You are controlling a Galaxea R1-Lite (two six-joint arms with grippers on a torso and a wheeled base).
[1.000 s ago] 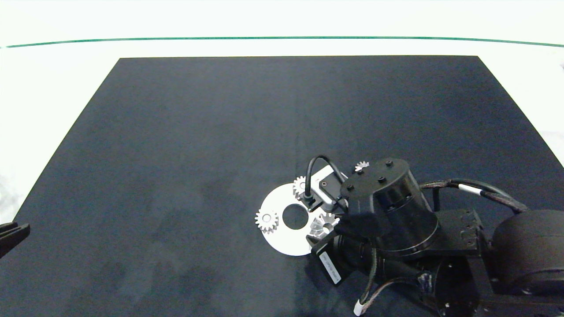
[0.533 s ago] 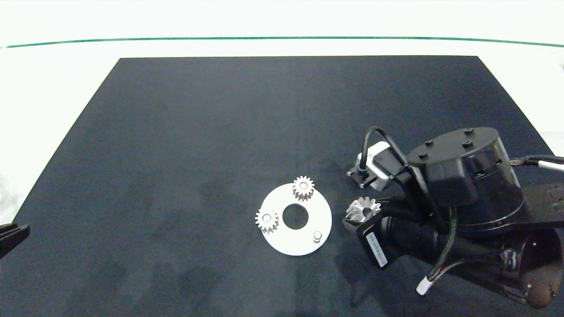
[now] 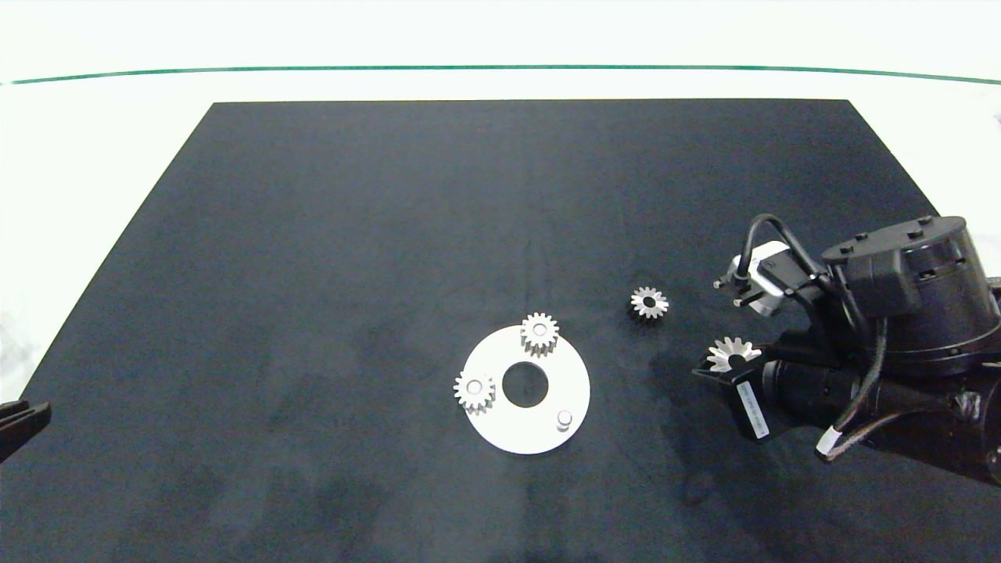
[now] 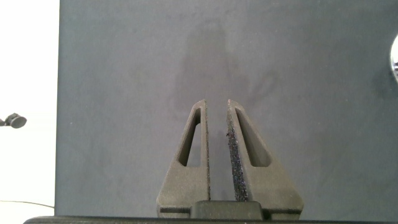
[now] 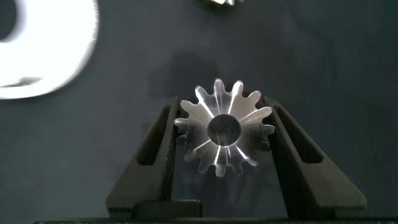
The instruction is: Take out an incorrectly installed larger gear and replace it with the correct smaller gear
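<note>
- Dark matting (image 3: 391, 234) is shown covering a pale counter (image 3: 94, 156), with a thin green line along the far side.
- A white ring-shaped plate (image 3: 525, 426) lies near the middle of the mat; two blunt-toothed small gears (image 3: 539, 334) (image 3: 474, 391) are seated on it, and a bare peg (image 3: 562, 421) stands free at the plate's right-hand side.
- The larger gear (image 5: 224, 127) is seen clamped between the fingers of the right gripper (image 5: 222, 155), off the plate and well to its right, above the mat; in the head view it appears as a splayed silver gear (image 3: 731, 353) at the tip of the right gripper (image 3: 723, 367).
- The hold is taken across the tooth tips on opposite sides, bore facing the wrist camera.
- The smaller gear (image 3: 649, 302) lies flat on the mat between the plate and the right arm, apart from both.
- The left gripper (image 4: 217, 149) is parked at the mat's left edge (image 3: 16, 422), its fingers nearly together on nothing.
- Handling, as judged: both gears are rigid polished metal, likely dense for their size and slippery. A grip across pointed teeth rests on small contacts, so rotation or slipping is possible.
- The smaller gear would best be taken across its outer teeth from above, bore kept level for seating on the peg.
</note>
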